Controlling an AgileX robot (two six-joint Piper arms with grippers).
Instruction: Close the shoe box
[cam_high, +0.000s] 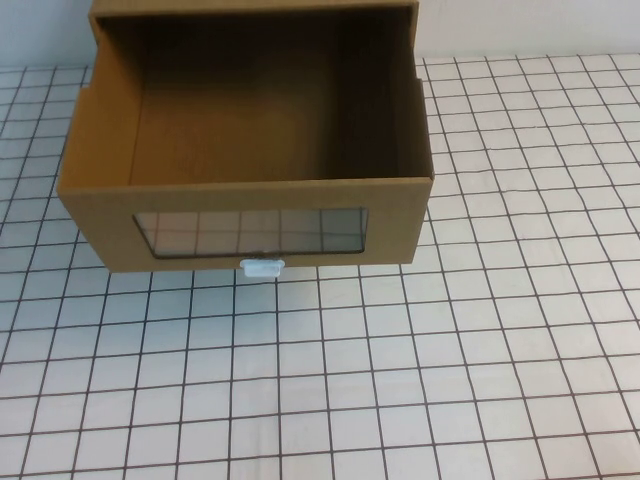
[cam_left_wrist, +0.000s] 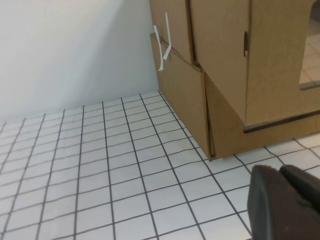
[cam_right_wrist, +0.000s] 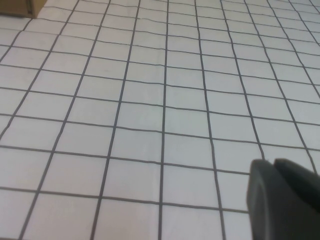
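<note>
We see a white table with a black grid (cam_high: 420, 380), and toward its far left stands the brown cardboard drawer-style shoe box (cam_high: 250, 130), its drawer pulled out toward us and empty inside. Its front carries a clear rectangular window (cam_high: 255, 232) with a small white pull tab (cam_high: 262, 267) just below. Our left gripper (cam_left_wrist: 285, 202) hovers low beside the box's left side, fingers pressed together. Our right gripper (cam_right_wrist: 282, 197) hangs over bare grid, fingers likewise together, holding nothing.
</note>
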